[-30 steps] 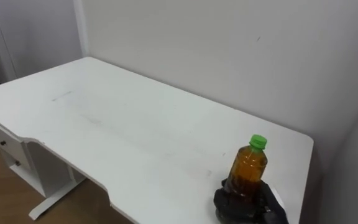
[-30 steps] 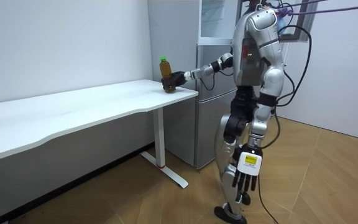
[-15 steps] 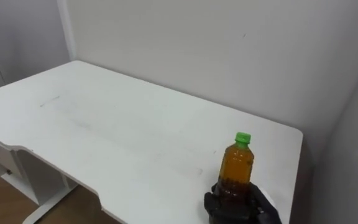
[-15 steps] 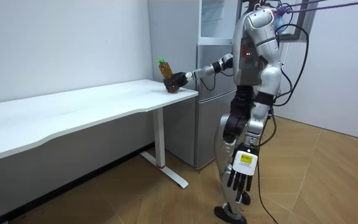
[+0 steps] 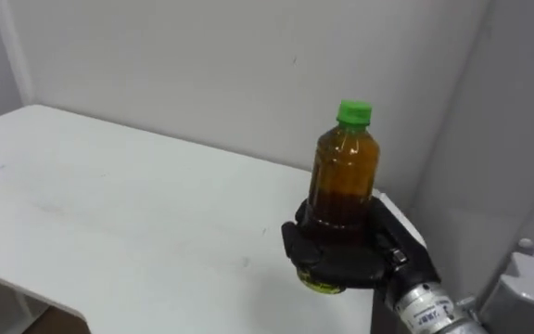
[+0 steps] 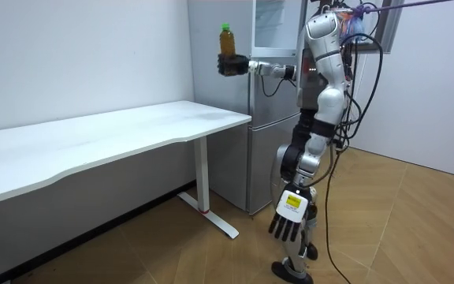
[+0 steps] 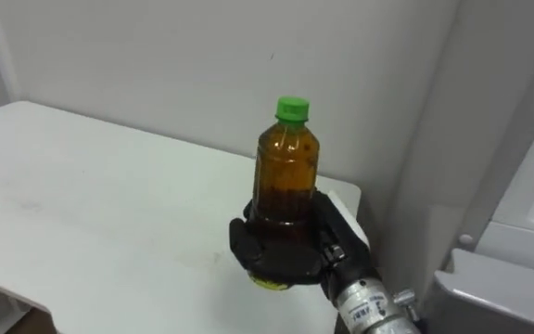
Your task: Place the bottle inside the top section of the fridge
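I've got the right hand (image 5: 336, 255) clamped round the lower part of the bottle (image 5: 344, 172), dark fingers wrapped right about it. The bottle stands upright in the grip, up in the air and touching nothing else. In the room view it's held out on a nearly straight arm, well above the bench (image 6: 132, 134) and about level with the upper half of the fridge (image 6: 270, 158).

Clearance: below and left of the hand is the bench's flat white top, and its rounded far corner sits right behind the wrist. Beyond the hand is a plain white wall (image 5: 202, 65). Right of the hand is the fridge's grey side, and low on that side I can see the top edge of a door. I can't tell from here whether the upper door is open. The robot stands just in front of the fridge by the bench's end, with plenty of bare wooden floor (image 6: 416, 229) on the room view's right.

The bottle is round clear plastic, with amber liquid nearly up to the neck and a green screw cap (image 5: 354, 113). A bit of yellow-green peeks out under the fingers at its base. The bench top looks smooth and matte, on a white leg (image 6: 203, 177). The fridge looks like silvery metal.

The left hand (image 6: 290, 225) hangs by the leg, fingers loose and spread, holding nothing.
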You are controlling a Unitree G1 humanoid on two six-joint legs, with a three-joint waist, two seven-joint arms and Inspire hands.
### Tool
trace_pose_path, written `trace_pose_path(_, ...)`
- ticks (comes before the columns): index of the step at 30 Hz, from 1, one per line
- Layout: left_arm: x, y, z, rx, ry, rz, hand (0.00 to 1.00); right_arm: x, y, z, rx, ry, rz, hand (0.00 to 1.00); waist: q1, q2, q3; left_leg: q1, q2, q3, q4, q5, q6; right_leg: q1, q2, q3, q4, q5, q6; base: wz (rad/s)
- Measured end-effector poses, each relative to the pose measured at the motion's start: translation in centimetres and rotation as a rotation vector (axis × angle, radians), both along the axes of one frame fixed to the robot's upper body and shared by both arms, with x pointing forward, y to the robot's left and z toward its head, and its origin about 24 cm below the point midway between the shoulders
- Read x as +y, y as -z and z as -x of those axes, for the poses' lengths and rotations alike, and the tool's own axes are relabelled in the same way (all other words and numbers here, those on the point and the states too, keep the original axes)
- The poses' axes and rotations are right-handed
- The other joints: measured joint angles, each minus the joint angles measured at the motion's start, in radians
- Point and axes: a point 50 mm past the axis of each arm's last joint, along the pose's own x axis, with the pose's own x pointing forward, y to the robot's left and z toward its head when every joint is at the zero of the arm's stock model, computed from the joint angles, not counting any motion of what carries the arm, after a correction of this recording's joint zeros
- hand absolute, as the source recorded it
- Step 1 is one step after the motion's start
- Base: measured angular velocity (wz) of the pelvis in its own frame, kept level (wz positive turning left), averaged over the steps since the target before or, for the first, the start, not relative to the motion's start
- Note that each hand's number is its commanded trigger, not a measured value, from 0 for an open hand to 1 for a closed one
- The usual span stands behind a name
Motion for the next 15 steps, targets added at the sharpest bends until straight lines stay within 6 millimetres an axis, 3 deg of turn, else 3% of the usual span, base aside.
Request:
trace_pose_path(3,0.0,0.1,0.5,0.020,-0.007,0.000,0.00,0.2,-1.9,0.9,-0.082,-0.040,-0.020,1.00,-0.031,0.007,-0.0001,0.004,0.001,0.009,0.002,0.000,0.000,0.002,0.006,0.006,0.004,0.003,-0.002,-0.11)
trace_pose_path(7,0.2,0.1,1.1,0.034,-0.029,-0.006,0.00,-0.5,-3.9,1.4,-0.170,-0.021,-0.042,1.00,-0.040,0.013,0.0000,0.015,0.007,0.038,-0.005,0.000,0.000,0.000,0.013,0.034,0.004,0.010,-0.006,-0.24)
trace_pose_path(15,0.3,0.1,1.1,0.031,-0.048,-0.030,0.00,-3.3,-7.6,2.6,-0.339,0.103,-0.075,1.00,-0.127,0.011,-0.0077,0.024,0.011,0.062,-0.011,-0.001,-0.001,-0.007,0.021,0.061,0.008,0.015,-0.009,-0.10)
